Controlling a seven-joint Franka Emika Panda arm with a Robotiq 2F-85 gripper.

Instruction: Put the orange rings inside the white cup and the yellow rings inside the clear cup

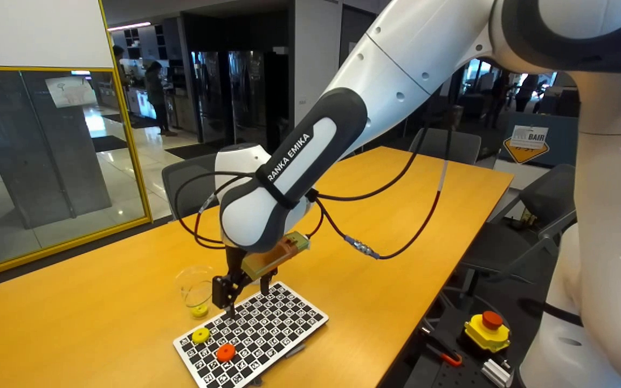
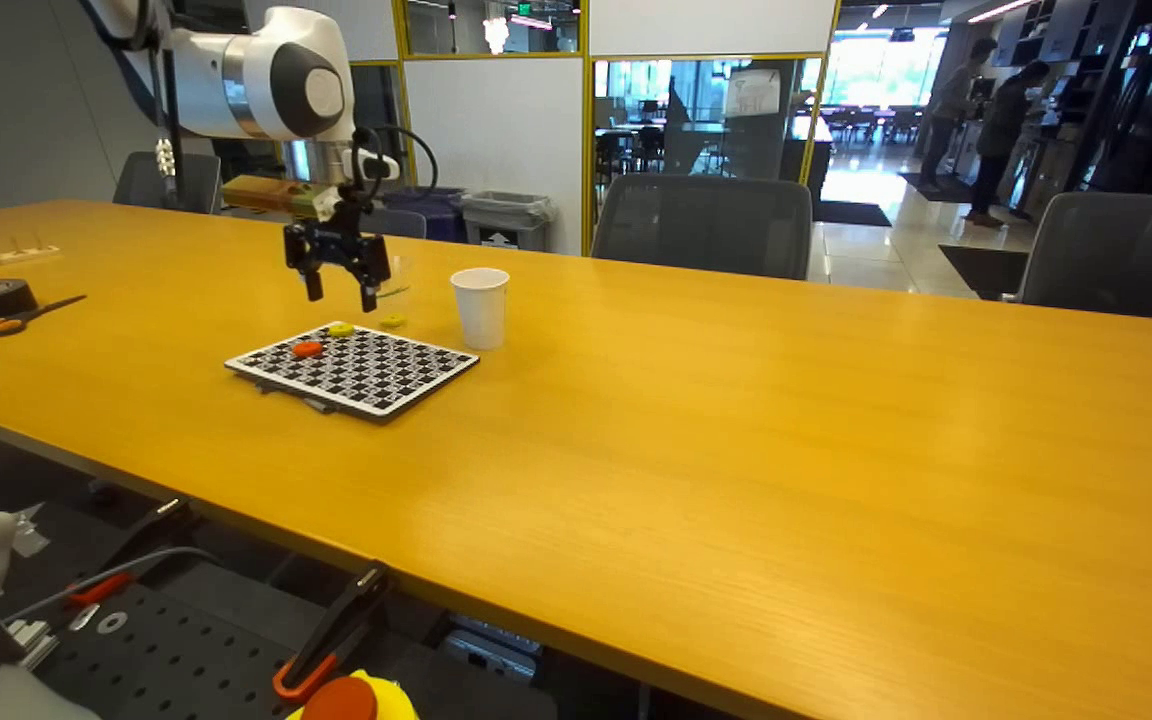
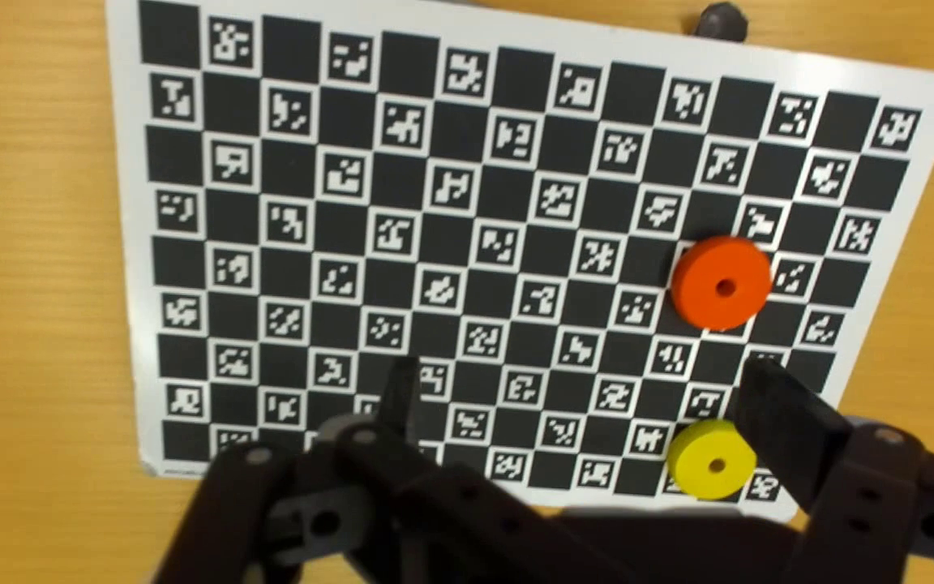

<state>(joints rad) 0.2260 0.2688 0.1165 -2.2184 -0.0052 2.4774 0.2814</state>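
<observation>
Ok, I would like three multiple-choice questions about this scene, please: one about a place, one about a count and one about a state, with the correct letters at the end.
1. Where does the white cup stand?
A) on the table, beside the checkered board
B) on top of the board
C) under the table

2. How many rings lie on the board?
A) four
B) one
C) two

3. In which state is the gripper?
A) fully shut
B) open, holding nothing
C) shut on a ring

1 A: an exterior view shows its base on the table, beside the board's corner.
2 C: one orange ring and one yellow ring show there in all three views.
3 B: the wrist view shows its jaws wide apart, nothing gripped.
</observation>
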